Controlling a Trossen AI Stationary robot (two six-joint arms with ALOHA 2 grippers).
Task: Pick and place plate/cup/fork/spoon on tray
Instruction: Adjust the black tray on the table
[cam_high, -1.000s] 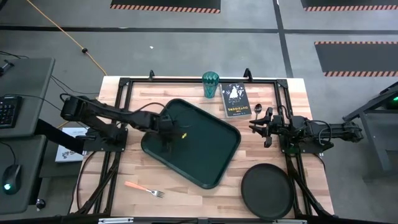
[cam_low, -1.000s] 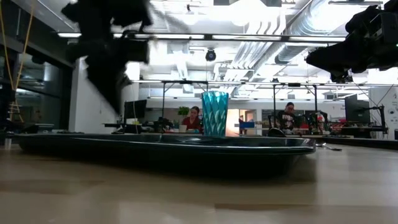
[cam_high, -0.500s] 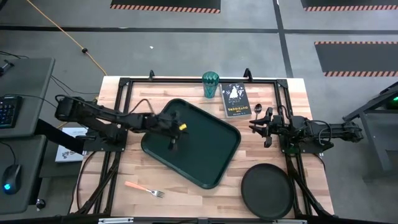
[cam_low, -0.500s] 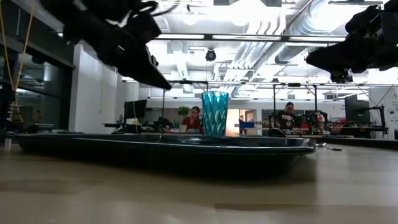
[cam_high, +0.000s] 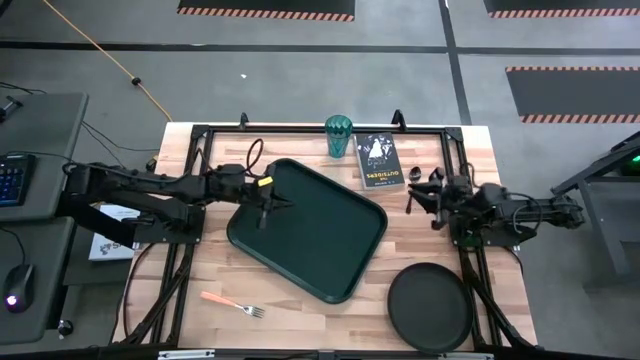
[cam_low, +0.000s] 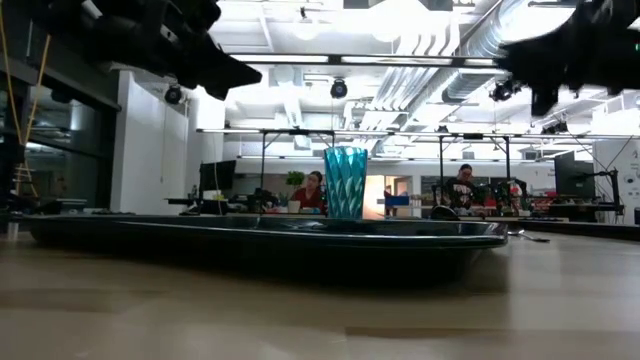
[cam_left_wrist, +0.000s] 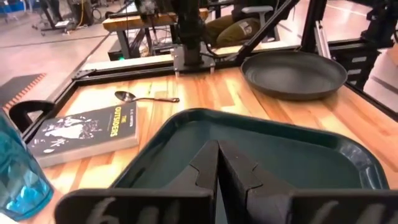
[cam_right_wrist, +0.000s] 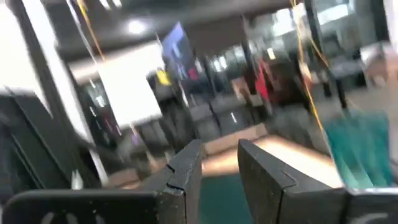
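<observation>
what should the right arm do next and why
Probably lower the right gripper onto the spoon just beside it. The tray holds nothing yet; the spoon lies on bare wood by the book, and the left gripper hovers shut over the tray.

The high view is evenly and brightly lit from overhead; only soft, short shadows are cast beneath the arms onto the table (cam_high: 420, 240), and detail is sharp to the edges. In the low view, strong glare is given off by ceiling lights across the upper half of the frame, so that the arms are reduced to black silhouettes; the near tabletop is out of focus. The left wrist view is well lit and fairly crisp, though the cup (cam_left_wrist: 15, 180) at lower left is blurred. The right wrist view is heavily smeared by motion blur throughout.
</observation>
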